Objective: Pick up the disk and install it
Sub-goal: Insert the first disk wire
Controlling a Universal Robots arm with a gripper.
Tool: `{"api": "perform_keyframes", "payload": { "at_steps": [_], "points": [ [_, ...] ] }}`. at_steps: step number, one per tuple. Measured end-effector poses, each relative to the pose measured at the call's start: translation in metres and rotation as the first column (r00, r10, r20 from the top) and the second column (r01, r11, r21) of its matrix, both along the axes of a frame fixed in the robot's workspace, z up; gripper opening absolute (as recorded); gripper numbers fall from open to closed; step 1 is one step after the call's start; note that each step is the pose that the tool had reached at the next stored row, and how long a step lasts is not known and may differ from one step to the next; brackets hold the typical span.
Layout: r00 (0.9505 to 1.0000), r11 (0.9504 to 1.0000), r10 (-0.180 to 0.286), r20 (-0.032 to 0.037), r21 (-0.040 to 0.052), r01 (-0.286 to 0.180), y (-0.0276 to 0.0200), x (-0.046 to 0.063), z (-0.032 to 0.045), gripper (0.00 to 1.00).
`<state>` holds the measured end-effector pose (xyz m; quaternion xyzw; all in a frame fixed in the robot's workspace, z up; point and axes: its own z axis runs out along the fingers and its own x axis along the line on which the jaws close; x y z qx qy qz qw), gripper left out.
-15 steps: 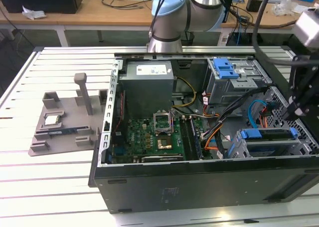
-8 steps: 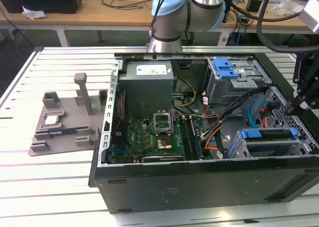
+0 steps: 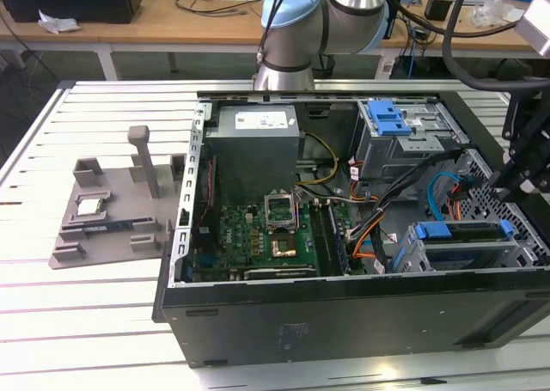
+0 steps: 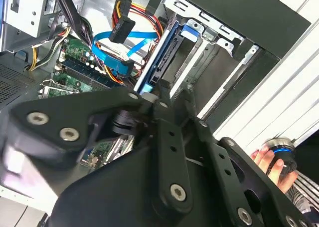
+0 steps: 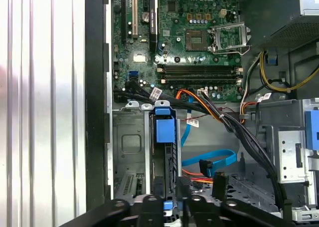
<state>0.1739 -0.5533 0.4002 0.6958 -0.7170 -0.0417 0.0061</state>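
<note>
Disk (image 5: 164,152) sits edge-up in its drive bay at the case's front corner, long axis running straight away from the gripper (image 5: 172,199), which hangs right over its near end. Fingers look nearly together, empty and clear of the blue plastic carrier. Beside it: perforated grey steel cage (image 5: 130,157), glossy blue ribbon cable (image 5: 209,162), green motherboard (image 5: 184,47).

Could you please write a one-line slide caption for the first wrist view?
Gripper poised at the end of the disk, which sits in its bay beside the motherboard inside the open computer case.
</note>
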Motion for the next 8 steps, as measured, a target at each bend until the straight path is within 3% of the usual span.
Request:
{"api": "perform_keyframes", "payload": {
  "at_steps": [2, 3, 4, 7, 8],
  "points": [
    [1.0, 1.0, 0.0, 0.0, 0.0, 0.0, 0.0, 0.0, 0.0, 0.29],
    [1.0, 1.0, 0.0, 0.0, -0.0005, 0.0, 0.0008, 0.0, 0.0, 0.36],
    [1.0, 1.0, 0.0, 0.0001, -0.0014, 0.0, 0.0031, 0.001, -0.0001, 0.36],
    [1.0, 1.0, 0.0, -0.0019, -0.0064, 0.0, 0.0141, 0.006, -0.0025, 0.36],
    [1.0, 1.0, 0.0, -0.0051, -0.0076, 0.0, 0.0222, 0.01, -0.0064, 0.36]
  ]
}}
